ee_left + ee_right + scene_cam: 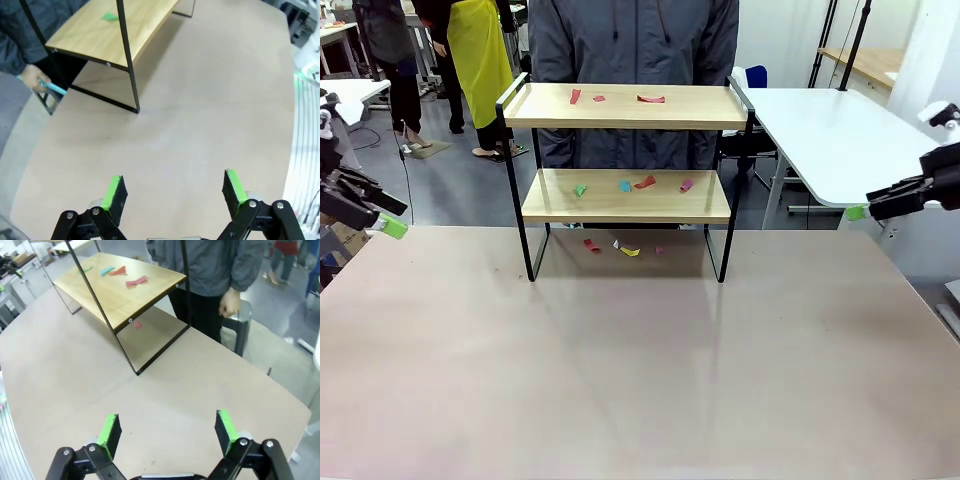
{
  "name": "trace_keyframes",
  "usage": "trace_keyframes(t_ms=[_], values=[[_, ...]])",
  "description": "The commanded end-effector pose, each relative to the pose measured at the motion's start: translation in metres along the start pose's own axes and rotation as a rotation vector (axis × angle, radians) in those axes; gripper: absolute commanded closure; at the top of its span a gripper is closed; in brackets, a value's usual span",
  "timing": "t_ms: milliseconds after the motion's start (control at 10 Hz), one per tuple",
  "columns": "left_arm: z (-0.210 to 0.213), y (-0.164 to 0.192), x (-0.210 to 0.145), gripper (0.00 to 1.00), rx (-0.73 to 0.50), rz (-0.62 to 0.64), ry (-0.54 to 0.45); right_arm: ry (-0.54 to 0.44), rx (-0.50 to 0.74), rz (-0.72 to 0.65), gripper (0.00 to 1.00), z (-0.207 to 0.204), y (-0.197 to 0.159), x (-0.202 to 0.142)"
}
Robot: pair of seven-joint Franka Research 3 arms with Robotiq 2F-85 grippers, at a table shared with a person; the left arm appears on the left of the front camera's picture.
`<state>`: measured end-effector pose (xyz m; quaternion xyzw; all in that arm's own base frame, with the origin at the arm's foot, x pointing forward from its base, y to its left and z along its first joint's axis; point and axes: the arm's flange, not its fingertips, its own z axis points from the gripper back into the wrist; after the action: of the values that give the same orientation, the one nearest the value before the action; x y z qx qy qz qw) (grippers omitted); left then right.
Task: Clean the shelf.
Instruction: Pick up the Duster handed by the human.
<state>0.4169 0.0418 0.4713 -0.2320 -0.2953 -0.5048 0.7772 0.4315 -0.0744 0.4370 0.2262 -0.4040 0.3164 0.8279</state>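
Shelf (705,205) is standing at twelve o'clock on the table (640,380), close to the far edge, and a person (635,40) in a grey jacket is standing right behind it. Litter is lying all over it: red scraps (651,99) are sitting on the top board, while a green scrap (580,190), a blue scrap (625,185) and a pink scrap (686,184) are resting on the lower one. A yellow scrap (630,251) is lying on the table beneath the frame. Out at nine o'clock the left gripper (392,217) is hovering near the table's edge, its fingers (114,192) gaping wide and gripping nothing. Over at three o'clock the right gripper (865,205) is hanging clear of the shelf, also spread wide and carrying nothing. In its wrist view the person's hand (230,302) is dangling at one o'clock, beside the shelf's end frame.
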Motion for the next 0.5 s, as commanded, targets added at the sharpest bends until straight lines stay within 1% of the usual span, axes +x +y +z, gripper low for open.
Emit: trace_keyframes(t_ms=[0, 100, 400], values=[[-0.011, 0.012, 0.001, 0.0, 0.014, -0.006, -0.008, 0.058, 0.044, 0.042, 0.0, -0.034, -0.009, 0.0], [0.0, 0.0, 0.0, 0.0, 0.0, 0.0, 0.0, 0.0, 0.0, 0.0, 0.0, 0.0, 0.0, 0.0], [0.0, 0.0, 0.0, 0.0, 0.0, 0.0, 0.0, 0.0, 0.0, 0.0, 0.0, 0.0, 0.0, 0.0]])
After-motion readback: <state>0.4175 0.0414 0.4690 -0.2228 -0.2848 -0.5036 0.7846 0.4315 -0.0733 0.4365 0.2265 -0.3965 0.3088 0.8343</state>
